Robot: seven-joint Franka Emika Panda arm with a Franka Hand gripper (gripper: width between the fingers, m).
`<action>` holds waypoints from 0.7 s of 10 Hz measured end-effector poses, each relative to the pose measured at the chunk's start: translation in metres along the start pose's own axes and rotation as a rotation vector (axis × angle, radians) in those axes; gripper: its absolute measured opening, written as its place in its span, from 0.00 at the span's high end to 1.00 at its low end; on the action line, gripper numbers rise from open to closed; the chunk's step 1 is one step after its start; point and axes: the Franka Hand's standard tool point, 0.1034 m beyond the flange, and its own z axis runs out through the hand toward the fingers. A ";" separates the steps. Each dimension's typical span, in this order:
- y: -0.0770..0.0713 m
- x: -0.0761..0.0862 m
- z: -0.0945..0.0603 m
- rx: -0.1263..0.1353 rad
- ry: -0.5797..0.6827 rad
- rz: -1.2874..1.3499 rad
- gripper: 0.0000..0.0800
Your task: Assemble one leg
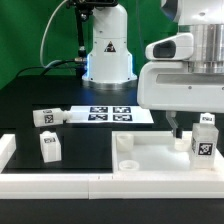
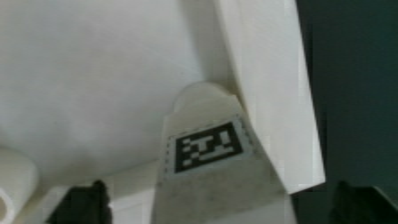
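Note:
One leg (image 1: 204, 143), a stubby white block with a square tag, stands on the far right of the white tabletop (image 1: 150, 158). My gripper (image 1: 192, 128) hangs low over it. In the wrist view the leg (image 2: 214, 150) lies between my two dark fingers (image 2: 80, 205), with a small gap showing on each side, so the jaws stand open around it. The tabletop (image 2: 107, 80) fills the wrist view behind the leg. Two more legs are on the black table at the exterior view's left, one lying farther back (image 1: 46, 118) and one nearer (image 1: 50, 147).
The marker board (image 1: 95, 113) lies in front of the robot base (image 1: 108, 50). A white barrier (image 1: 50, 185) runs along the front and left of the table. Two round sockets (image 1: 125, 144) show on the tabletop's left side.

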 end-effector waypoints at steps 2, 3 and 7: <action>0.000 0.000 0.000 0.001 -0.001 0.093 0.54; 0.000 0.000 0.000 0.000 0.000 0.142 0.64; 0.001 0.000 0.001 -0.003 0.001 0.574 0.64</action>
